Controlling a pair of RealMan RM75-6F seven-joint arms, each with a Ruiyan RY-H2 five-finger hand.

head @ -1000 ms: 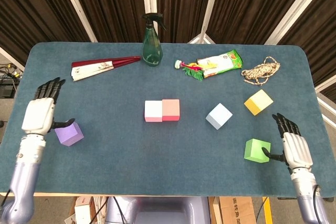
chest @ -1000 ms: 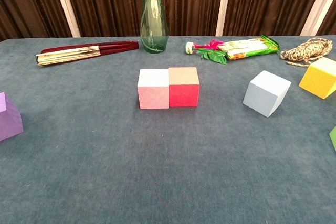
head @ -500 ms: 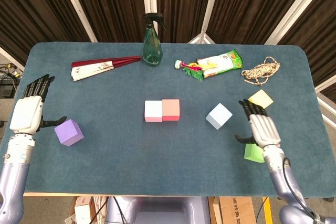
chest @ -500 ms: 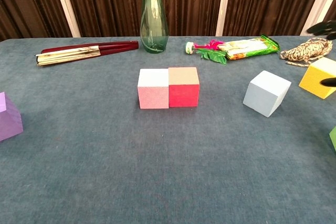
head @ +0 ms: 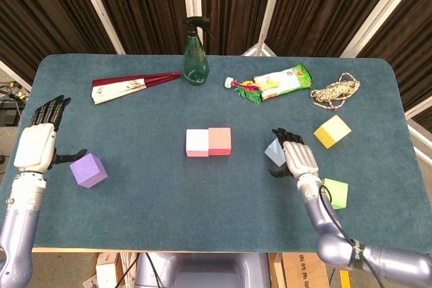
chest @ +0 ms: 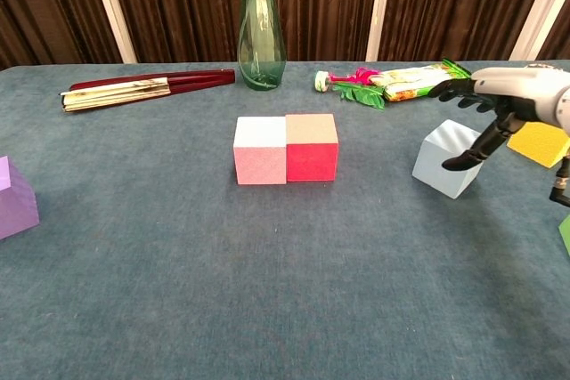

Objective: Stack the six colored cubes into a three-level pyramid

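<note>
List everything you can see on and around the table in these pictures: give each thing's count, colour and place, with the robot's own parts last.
pink cube: 1, pink, mid-table, touching red cube
red cube: 1, red, mid-table
pale blue cube: 1, under right hand
yellow cube: 1, right
green cube: 1, near right edge
purple cube: 1, left
spray bottle: 1, green, far side
folded fan: 1, dark red, far left
snack packet: 1, far right of bottle
rope: 1, beige, far right
table: 1, blue
left hand: beside purple cube
right hand: over pale blue cube
</note>
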